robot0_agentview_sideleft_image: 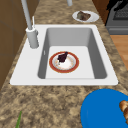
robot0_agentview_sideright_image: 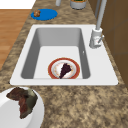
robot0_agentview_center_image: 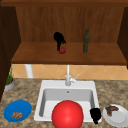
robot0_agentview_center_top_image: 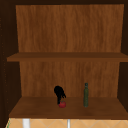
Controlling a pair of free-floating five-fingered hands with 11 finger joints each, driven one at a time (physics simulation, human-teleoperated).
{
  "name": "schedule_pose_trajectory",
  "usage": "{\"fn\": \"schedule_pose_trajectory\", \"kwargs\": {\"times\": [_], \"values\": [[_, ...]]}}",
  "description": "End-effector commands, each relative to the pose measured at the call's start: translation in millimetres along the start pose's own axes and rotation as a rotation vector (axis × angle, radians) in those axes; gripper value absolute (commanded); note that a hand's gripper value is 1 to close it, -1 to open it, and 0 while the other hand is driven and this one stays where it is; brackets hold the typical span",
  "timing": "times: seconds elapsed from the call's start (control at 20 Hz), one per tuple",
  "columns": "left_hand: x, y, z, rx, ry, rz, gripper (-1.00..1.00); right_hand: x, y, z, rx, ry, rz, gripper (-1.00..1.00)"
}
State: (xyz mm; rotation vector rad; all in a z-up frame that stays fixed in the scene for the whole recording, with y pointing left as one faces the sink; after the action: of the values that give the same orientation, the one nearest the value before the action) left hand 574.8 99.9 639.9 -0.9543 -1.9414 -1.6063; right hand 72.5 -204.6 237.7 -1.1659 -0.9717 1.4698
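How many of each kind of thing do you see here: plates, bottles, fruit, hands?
Plates: 3, the blue plate, the white plate and the red-rimmed plate in the sink
Bottles: 1, the green bottle on the shelf
Fruit: 1, the small red fruit under the left hand
Hands: 2, the left hand and the right hand
Total: 7

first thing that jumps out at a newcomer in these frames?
Probably the big red ball at the sink's front edge in the front view. Next, the left hand up on the lower cabinet shelf, fingers reaching down to a small red object, with a green bottle upright to its right.
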Motion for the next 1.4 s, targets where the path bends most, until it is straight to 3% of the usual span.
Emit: {"fn": "schedule_pose_trajectory", "kwargs": {"times": [0.0,0.1,0.2,0.4,0.55,0.6,0.7,0.9,1.05,1.2,1.25,1.35], "values": [[-15.6,-3.0,-4.3,0.05,0.059,-0.017,-1.0,0.0,0.0,0.0,0.0,0.0,0.0,0.0],[-39.6,-8.6,6.7,0.052,0.05,-0.019,-1.0,0.0,0.0,0.0,0.0,0.0,0.0,0.0],[-52.2,-17.2,-0.1,0.012,0.078,-0.015,-1.0,0.0,0.0,0.0,0.0,0.0,0.0,0.0],[-47.9,-20.7,2.1,-0.04,0.116,0.016,-1.0,0.0,0.0,0.0,0.0,0.0,0.0,0.0],[-49.1,-19.8,1.9,-0.03,0.118,0.02,-1.0,0.0,0.0,0.0,0.0,0.0,0.0,0.0],[-48.1,-22.0,1.9,-0.036,0.115,0.005,-1.0,0.0,0.0,0.0,0.0,0.0,0.0,0.0],[-19.3,-26.7,-8.7,-0.059,0.113,0.003,-1.0,0.0,0.0,0.0,0.0,0.0,0.0,0.0],[1.3,-19.5,-10.4,-0.067,0.108,0.005,-1.0,0.0,0.0,0.0,0.0,0.0,0.0,0.0],[4.9,-19.0,-11.0,-0.06,0.105,0.015,-1.0,0.0,0.0,0.0,0.0,0.0,0.0,0.0],[-4.8,-24.8,-13.7,-0.027,0.106,0.009,-1.0,0.0,0.0,0.0,0.0,0.0,0.0,0.0],[-10.0,-29.3,-13.2,-0.029,0.107,0.0,-1.0,0.0,0.0,0.0,0.0,0.0,0.0,0.0],[-11.6,-36.0,-14.2,-0.079,0.113,-0.006,-1.0,0.0,0.0,0.0,0.0,0.0,0.0,0.0]]}}
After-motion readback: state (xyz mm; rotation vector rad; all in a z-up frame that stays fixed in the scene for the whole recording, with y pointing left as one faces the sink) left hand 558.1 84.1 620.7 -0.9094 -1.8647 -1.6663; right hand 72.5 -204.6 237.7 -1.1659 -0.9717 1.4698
